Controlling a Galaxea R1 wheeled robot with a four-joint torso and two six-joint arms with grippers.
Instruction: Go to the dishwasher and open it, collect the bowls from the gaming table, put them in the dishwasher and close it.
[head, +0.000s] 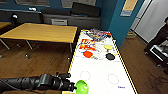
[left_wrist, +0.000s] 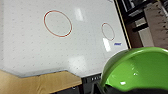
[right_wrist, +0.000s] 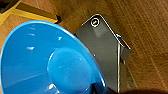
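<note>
At the bottom centre of the head view, the left gripper (head: 74, 87) pinches a lime green bowl (head: 82, 86) by its rim over the near end of the air hockey table (head: 100, 75). An orange-red bowl (head: 87, 54), a pale yellow bowl (head: 108, 47) and a black bowl (head: 110, 56) wait mid-table. The right gripper holds a blue bowl (right_wrist: 47, 60). A thin rim hold could slip while driving.

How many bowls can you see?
5: lime green bowl at the left gripper; orange-red, pale yellow and black on the gaming table; blue bowl in the right wrist view.
</note>
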